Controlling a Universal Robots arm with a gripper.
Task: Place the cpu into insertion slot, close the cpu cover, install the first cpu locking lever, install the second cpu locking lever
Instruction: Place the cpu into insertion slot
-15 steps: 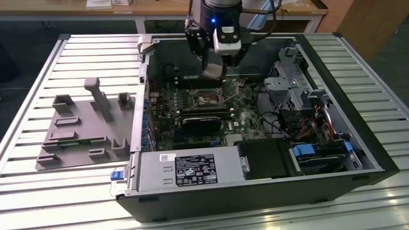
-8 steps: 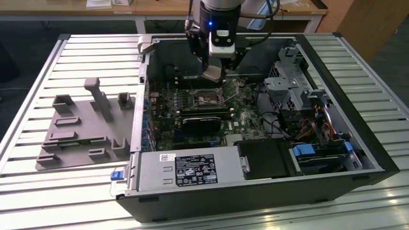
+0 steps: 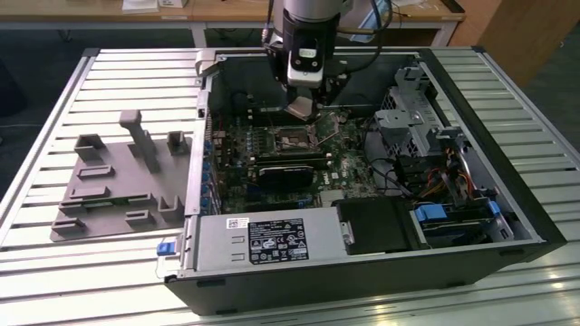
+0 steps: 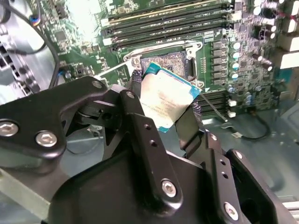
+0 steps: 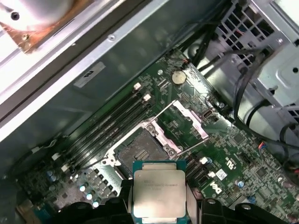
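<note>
Black claw (image 4: 164,106) grips the silvery chip (image 5: 159,195) by its edges, holding it above the open socket (image 5: 139,150), beyond which the metal cover (image 5: 184,120) stands flipped open on the green board (image 5: 243,154) inside the computer case (image 3: 363,285).

The arm (image 3: 306,20) comes down from the far side of the scene, about midway between the exterior view's left and right, with its last link standing close to upright. Below the silvery wrist is a dark section with a white block (image 3: 303,60) on its near face, and under that the gripper (image 3: 303,107) points downward. In the second wrist view the gripper (image 4: 164,105) has two black fingers (image 4: 140,121), each a jointed linkage with bolts at the pivots. They are closed in from opposite sides on a square chip (image 4: 163,100), held by its edges and tilted. In the first wrist view the chip (image 5: 159,196) sits clamped between the two fingertips.
</note>
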